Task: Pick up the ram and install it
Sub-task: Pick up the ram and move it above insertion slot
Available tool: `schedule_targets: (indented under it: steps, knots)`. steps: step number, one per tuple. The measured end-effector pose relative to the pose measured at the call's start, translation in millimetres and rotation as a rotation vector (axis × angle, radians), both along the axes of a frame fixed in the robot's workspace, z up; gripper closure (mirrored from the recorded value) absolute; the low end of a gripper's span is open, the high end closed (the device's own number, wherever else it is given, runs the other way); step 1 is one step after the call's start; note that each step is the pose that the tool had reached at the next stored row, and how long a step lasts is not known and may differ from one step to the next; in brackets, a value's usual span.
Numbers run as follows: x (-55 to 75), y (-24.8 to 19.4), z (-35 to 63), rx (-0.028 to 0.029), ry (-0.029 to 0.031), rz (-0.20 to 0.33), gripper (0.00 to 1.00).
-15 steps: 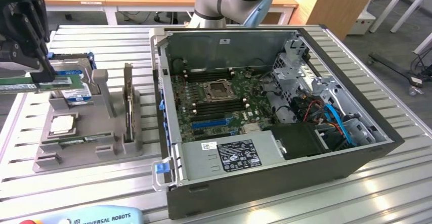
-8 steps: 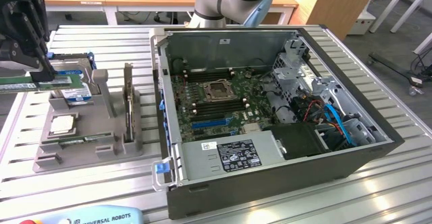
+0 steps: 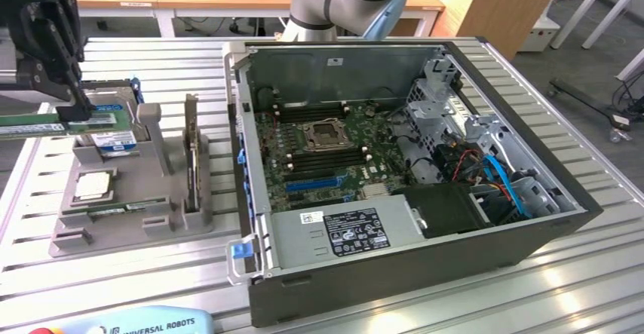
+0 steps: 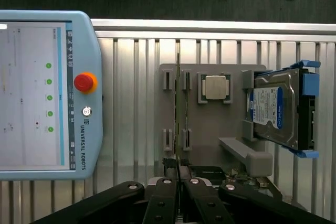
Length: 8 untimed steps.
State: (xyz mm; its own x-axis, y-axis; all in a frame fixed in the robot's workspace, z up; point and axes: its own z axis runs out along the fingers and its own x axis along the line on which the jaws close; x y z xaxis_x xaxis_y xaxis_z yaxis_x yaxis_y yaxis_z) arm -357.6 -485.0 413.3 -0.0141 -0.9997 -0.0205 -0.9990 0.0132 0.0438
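Slatted table [image 3: 141, 62], jaws gripping ram [image 3: 29, 128], hard drive [image 4: 275, 109], computer [image 3: 403, 274]

Bright even light, soft shadow inside the computer case [image 3: 403, 285], sheen on table slats [image 3: 574, 281] (pale, diffuse)

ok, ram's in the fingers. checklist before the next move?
1. Grip, fingers shut on the ram: ok.
2. Lift, ram clear of the gray holder: cannot tell; looks raised in the exterior view.
3. Access, computer case open, motherboard exposed: ok.
4. Target, memory slots free, latches open: cannot tell.
5. Position, ram above the motherboard: not ok; it hangs over the holder, toward the exterior view's left of the case.
6. Path, teach pendant off the holder-to-case line: ok.
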Motion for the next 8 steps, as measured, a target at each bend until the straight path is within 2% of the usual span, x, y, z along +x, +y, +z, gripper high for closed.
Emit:
schedule_targets:
  steps: [8]
  knots:
    - [22.9, 0.0, 0.0, 0.0, 0.0006, 0.003, 0.88]
